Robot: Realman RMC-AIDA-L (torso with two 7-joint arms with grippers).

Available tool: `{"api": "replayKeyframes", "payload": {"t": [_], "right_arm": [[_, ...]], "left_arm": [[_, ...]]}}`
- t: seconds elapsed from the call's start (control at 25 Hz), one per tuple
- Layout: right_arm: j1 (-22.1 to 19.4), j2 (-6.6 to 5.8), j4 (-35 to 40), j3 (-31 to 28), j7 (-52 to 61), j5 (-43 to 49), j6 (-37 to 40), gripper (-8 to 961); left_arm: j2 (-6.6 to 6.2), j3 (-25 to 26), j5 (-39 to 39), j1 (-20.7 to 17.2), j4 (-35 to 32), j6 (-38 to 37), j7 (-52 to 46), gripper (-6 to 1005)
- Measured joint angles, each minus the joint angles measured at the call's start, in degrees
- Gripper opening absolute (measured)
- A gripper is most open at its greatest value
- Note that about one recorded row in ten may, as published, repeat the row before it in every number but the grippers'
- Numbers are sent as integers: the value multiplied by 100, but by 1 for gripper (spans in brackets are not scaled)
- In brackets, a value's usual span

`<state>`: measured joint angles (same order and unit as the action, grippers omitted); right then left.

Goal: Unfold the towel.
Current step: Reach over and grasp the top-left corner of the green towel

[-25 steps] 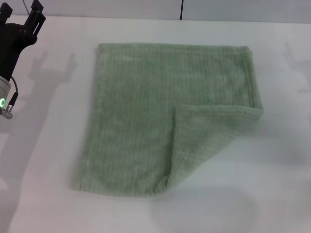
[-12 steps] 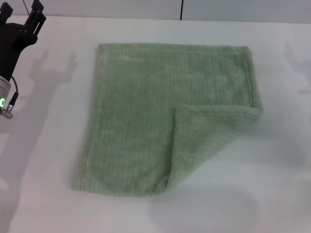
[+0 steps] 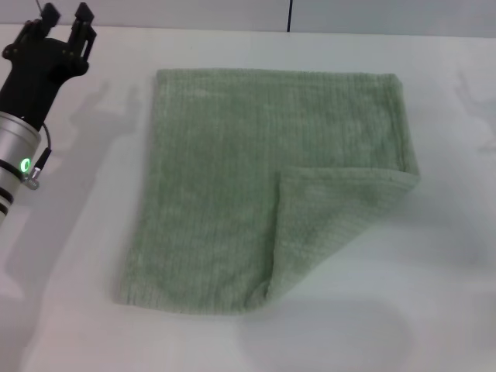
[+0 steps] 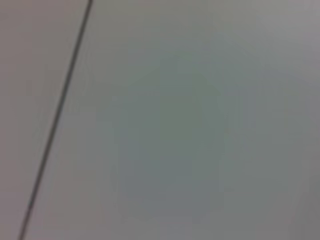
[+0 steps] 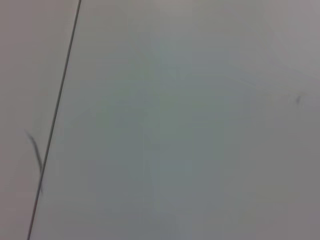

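- The towel (image 3: 263, 186) lies flat on the white bench (image 3: 434, 310). Its near right corner is folded back over itself as a triangular flap, so the task looks nearly done — only that flap is left to turn out.
- The left claw (image 3: 63, 22) hovers over the bench well apart from the towel's far left corner, fingers parted widely, holding nothing.
- The right claw is out of view.

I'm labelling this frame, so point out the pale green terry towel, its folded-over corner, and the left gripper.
pale green terry towel (image 3: 225, 170), head view, flat ribbed middle.
folded-over corner (image 3: 333, 221), head view, middle of the turned-up flap.
left gripper (image 3: 63, 17), head view, between its open fingertips.
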<state>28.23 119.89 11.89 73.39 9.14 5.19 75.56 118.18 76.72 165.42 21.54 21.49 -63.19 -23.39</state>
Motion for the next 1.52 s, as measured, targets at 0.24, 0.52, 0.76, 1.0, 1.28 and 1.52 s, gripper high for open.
{"api": "replayKeyframes", "payload": {"t": [0.24, 0.52, 0.76, 1.0, 1.28, 1.52], "right_arm": [[-4, 0, -12, 2, 8, 0, 26, 794], [7, 0, -12, 5, 9, 0, 30, 794], [15, 0, -12, 17, 8, 0, 30, 795], [27, 0, -12, 45, -12, 0, 25, 795], [40, 0, -12, 53, -13, 0, 31, 795], [50, 0, -12, 77, -12, 0, 31, 794]], "left_arm": [[-19, -293, -2, 161, -8, 86, 1, 502], [-38, -615, -1, 384, -11, 448, -5, 243], [-24, -1078, -1, 1141, -25, 2210, -28, 13], [0, -1078, -2, 1576, 1, 3345, -32, -2], [31, -1041, -4, 1968, -112, 4288, -48, -2], [31, -965, -26, 2085, -133, 4701, -60, -2]]}}
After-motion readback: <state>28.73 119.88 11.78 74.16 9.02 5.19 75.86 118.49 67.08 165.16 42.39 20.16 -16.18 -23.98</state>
